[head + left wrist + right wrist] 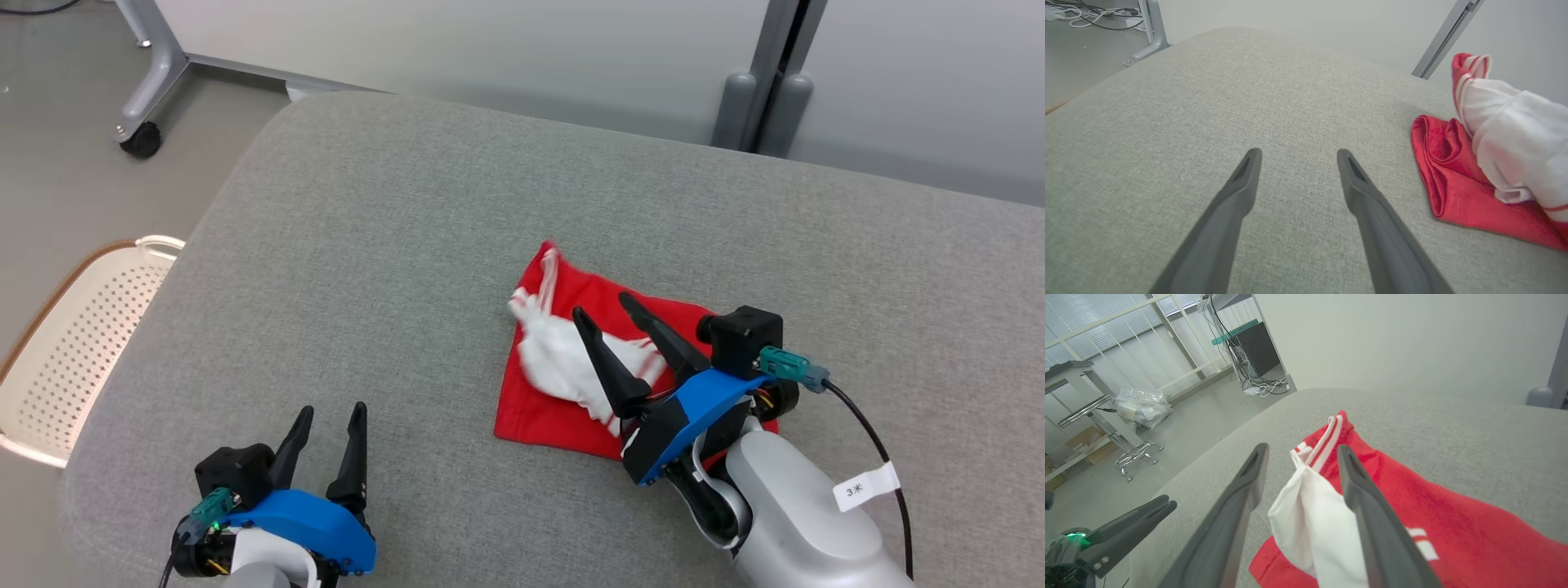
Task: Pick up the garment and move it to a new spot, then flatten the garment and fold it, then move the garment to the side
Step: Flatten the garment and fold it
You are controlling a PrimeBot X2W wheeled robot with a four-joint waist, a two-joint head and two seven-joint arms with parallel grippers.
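Two hands spread wide; red-and-white garment [555, 408] lies on the grey tabletop [392, 245].
Right hand [602, 305] slants down over its white fold (no pinch); left hand [332, 408] is empty, low, well apart.

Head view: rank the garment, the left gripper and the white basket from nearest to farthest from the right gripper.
1. garment: directly beneath the right gripper, whose open fingers straddle its white fold.
2. left gripper: off to the left, open over the grey cushion.
3. white basket: farthest, beyond the cushion's left edge.
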